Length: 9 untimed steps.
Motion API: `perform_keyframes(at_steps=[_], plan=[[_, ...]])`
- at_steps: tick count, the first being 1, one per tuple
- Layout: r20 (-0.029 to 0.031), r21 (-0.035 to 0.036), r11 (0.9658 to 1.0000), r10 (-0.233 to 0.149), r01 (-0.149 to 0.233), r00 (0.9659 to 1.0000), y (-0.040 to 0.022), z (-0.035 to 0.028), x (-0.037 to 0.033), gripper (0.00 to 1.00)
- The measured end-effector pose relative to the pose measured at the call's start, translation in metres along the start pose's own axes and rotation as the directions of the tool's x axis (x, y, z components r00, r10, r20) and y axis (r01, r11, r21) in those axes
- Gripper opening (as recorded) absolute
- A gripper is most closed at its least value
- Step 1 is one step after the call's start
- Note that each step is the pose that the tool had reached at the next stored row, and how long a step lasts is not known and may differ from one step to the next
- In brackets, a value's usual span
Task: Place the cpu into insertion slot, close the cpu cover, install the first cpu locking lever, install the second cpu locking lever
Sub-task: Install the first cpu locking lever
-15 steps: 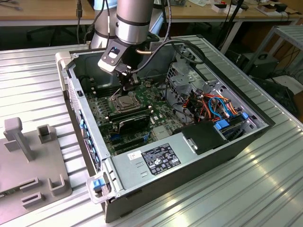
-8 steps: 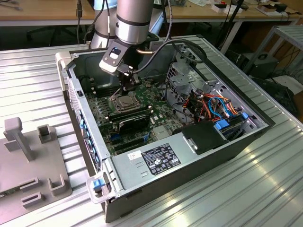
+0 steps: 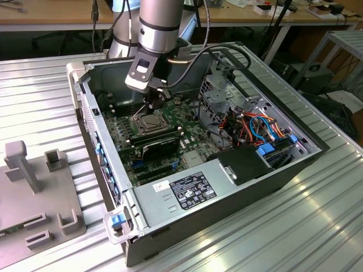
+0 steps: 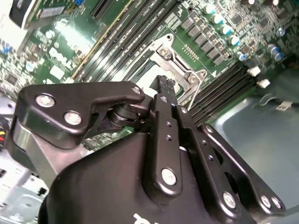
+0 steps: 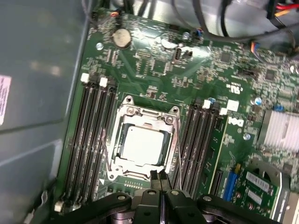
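Cpu [image 5: 142,147] sits in the insertion slot [image 5: 122,173], just left of centre in the exterior view, with the cpu cover [image 5: 149,122] lying over it. Gripper [image 5: 161,176] is clenched with nothing visible between the tips, poised at the socket edge beside a thin locking lever [image 5: 179,149]. My worry (lever looks unlatched, can't confirm) is that the shut tips skid off the wire and gouge the motherboard [image 5: 154,70].

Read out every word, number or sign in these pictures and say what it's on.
Nothing can be quoted with confidence.
Black label on the power supply box: white print and symbols, too small to read.
White sticker beside it: too small.
Pale label on the case wall: blurred.
Green board: white lettering throughout, too small.
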<state>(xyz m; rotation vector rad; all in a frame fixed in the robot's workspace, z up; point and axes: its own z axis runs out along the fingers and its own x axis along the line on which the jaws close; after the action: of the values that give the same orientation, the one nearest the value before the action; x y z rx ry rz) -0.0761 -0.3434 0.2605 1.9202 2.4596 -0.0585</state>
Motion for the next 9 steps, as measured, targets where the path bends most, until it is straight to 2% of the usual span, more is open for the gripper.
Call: perform_keyframes(at_steps=[1, 3, 7, 8, 9], plan=[[0.0005, -0.0011, 0.9996, -0.030, 0.030, 0.9996, 0.0000, 0.0000, 0.0000, 0.11], [0.0009, -0.0024, 0.9982, -0.060, 0.060, 0.9982, 0.0001, 0.0000, 0.0000, 0.11], [0.0021, -0.0046, 0.9929, -0.119, 0.119, 0.9929, 0.0002, 0.0000, -0.0001, 0.11], [0.0024, -0.0054, 0.9903, -0.139, 0.139, 0.9903, 0.0003, 0.0000, -0.0001, 0.11], [0.0031, -0.0069, 0.9841, -0.178, 0.178, 0.9841, 0.0006, 0.0000, -0.0002, 0.11]])
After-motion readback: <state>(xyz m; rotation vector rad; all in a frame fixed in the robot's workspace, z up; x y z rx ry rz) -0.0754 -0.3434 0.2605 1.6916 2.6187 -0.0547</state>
